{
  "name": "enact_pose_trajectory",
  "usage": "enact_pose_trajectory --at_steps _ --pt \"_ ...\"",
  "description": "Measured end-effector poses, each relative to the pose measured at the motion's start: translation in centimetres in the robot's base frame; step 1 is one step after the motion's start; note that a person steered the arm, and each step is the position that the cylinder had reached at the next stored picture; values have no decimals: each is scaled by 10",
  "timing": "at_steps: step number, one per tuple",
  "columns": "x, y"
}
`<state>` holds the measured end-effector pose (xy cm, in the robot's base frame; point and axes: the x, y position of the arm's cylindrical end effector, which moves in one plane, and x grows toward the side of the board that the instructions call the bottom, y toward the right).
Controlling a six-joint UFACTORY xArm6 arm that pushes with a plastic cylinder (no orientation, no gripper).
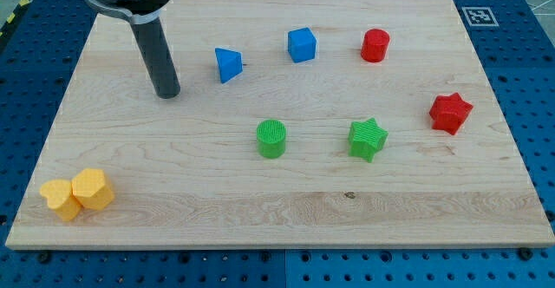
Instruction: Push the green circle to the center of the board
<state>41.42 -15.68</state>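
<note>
The green circle (271, 138) stands near the middle of the wooden board (260, 210). My tip (167, 94) rests on the board up and to the left of it, well apart from it. The blue triangle (228, 64) lies just to the right of my tip, between it and the view's top centre. No block touches my tip.
A green star (367, 139) sits right of the green circle. A blue cube (302, 44) and a red cylinder (375, 45) are near the top. A red star (450, 113) is at the right. Two yellow blocks (78, 193) sit at the bottom left corner.
</note>
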Motion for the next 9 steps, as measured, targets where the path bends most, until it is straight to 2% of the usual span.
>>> enact_pose_trajectory --at_steps 1,2,3,4,5,7,8,9 --pt "27 6" --pt "110 21" --pt "111 21" --pt "142 42" --pt "155 90" --pt "155 96" --pt "155 139" --pt "155 142"
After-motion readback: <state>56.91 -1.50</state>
